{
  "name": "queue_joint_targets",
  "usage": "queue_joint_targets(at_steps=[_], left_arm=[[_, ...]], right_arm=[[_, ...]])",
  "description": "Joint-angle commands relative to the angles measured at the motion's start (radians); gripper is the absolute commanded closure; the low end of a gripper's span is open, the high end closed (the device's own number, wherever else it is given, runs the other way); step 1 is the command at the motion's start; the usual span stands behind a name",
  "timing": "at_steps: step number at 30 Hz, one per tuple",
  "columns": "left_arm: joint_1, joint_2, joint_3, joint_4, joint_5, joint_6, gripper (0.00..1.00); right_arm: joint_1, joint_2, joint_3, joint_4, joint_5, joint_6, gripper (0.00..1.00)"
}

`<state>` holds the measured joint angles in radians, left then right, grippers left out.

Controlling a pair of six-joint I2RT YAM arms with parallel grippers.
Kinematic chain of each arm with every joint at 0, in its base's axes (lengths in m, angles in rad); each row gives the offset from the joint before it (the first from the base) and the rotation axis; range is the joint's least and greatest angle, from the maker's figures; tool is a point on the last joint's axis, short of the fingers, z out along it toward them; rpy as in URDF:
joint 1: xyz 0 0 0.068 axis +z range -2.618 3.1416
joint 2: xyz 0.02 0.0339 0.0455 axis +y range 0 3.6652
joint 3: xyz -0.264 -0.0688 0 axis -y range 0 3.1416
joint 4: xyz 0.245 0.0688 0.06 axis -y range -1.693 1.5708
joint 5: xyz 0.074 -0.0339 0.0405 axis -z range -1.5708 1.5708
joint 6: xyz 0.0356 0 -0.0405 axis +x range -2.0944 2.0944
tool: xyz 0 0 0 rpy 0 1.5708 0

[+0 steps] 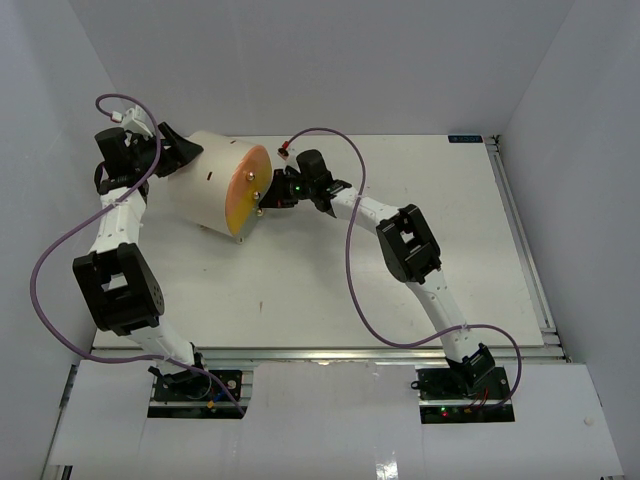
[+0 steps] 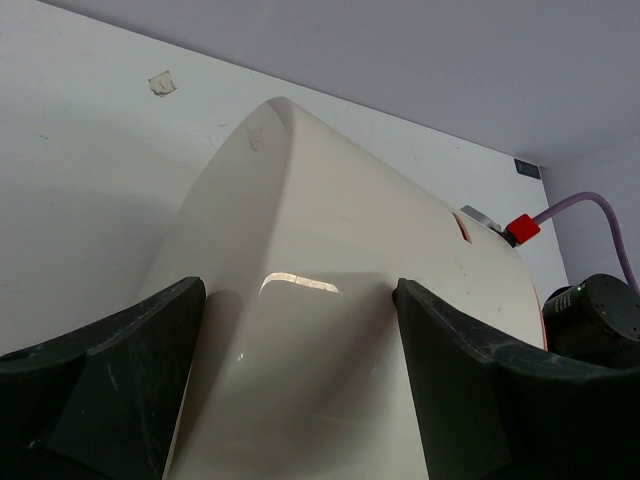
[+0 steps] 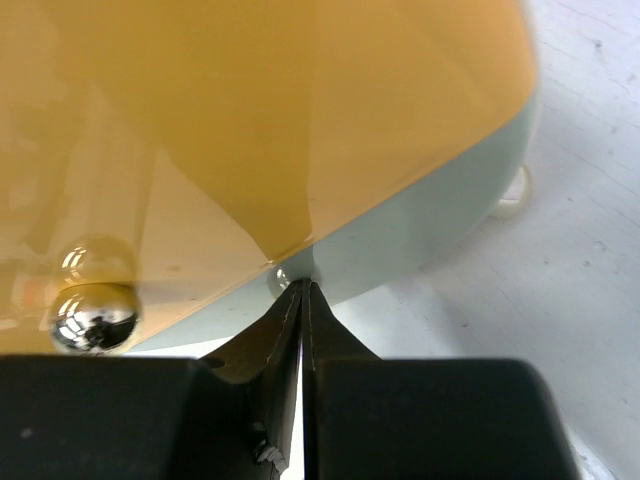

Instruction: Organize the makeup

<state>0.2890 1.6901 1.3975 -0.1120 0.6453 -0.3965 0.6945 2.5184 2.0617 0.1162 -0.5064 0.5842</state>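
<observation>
Fingers of the left gripper (image 2: 300,390) stand wide apart, one to each side of the curved back of the big cream cylinder (image 1: 212,180). That body is broader than the gap between them, so nothing is clasped; whether the pads press on it I cannot tell. The cylinder lies on its side near the far left corner of the table (image 1: 420,290), its orange drawer front (image 1: 250,188) turned toward the right edge. The right gripper (image 3: 303,292) is closed tight, fingertips together at the lower rim of that orange front, right against a small shiny knob (image 3: 282,273); whether it pinches the knob is unclear. A larger round knob (image 3: 95,316) sits further along the front. Where the makeup lies cannot be told from these views.
</observation>
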Motion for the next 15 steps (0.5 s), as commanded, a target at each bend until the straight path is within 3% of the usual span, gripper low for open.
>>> queue_joint_targets(at_steps=[1, 5, 11, 15], left_arm=[[-0.021, -0.008, -0.004, -0.121, 0.008, -0.008, 0.12], [-0.011, -0.018, 0.045, -0.152, -0.060, -0.006, 0.09], [0.035, -0.042, 0.153, -0.161, -0.229, -0.032, 0.03], [0.057, -0.064, 0.196, -0.146, -0.266, -0.054, 0.02]], right_arm=[[0.019, -0.017, 0.014, 0.155, -0.042, 0.023, 0.92], [0.008, -0.104, -0.060, 0.084, -0.008, -0.068, 0.92], [-0.020, -0.409, -0.350, -0.039, 0.077, -0.418, 0.92], [-0.043, -0.581, -0.502, -0.155, 0.084, -0.603, 0.92]])
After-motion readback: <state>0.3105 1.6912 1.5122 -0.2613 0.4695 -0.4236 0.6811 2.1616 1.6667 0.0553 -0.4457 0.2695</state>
